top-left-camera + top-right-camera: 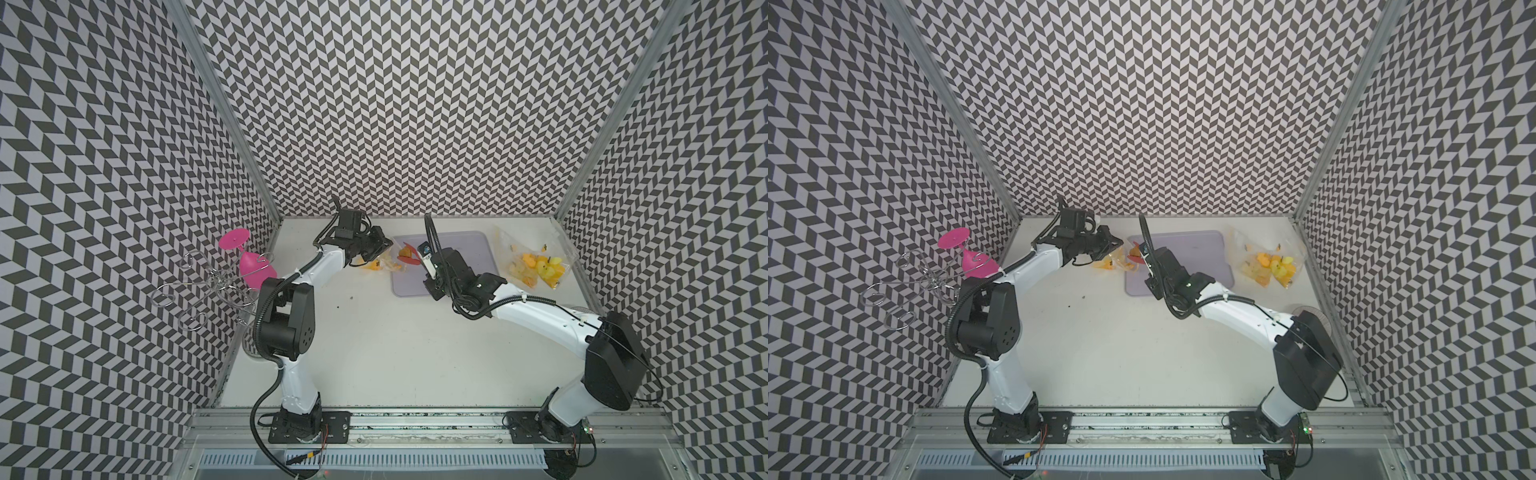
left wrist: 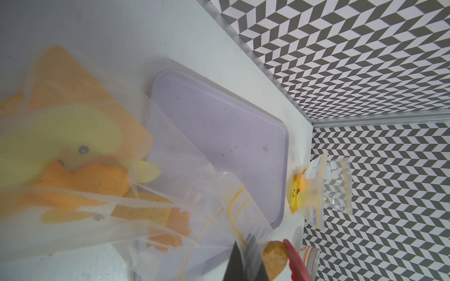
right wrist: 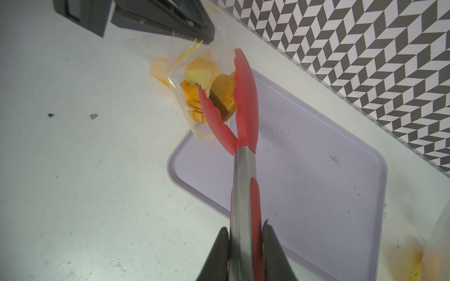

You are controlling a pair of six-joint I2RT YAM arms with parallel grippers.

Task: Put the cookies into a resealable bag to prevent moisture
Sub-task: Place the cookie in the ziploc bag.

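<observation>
Right hand (image 3: 246,226) grips tongs (image 3: 243,182); brown cookie (image 3: 222,96) at their tips, beside bag (image 3: 180,70)

Left wrist view: clear resealable bag (image 2: 170,170) and the orange and yellow cookies (image 2: 85,180) inside are blurred; count not determinable. Left gripper (image 2: 243,265) cut off at frame edge. Red-tipped steel tongs (image 3: 243,185): handle end out of frame in the right wrist view; over the lilac plastic tray (image 1: 465,249), largely hidden by the right arm (image 1: 540,307) in both top views
</observation>
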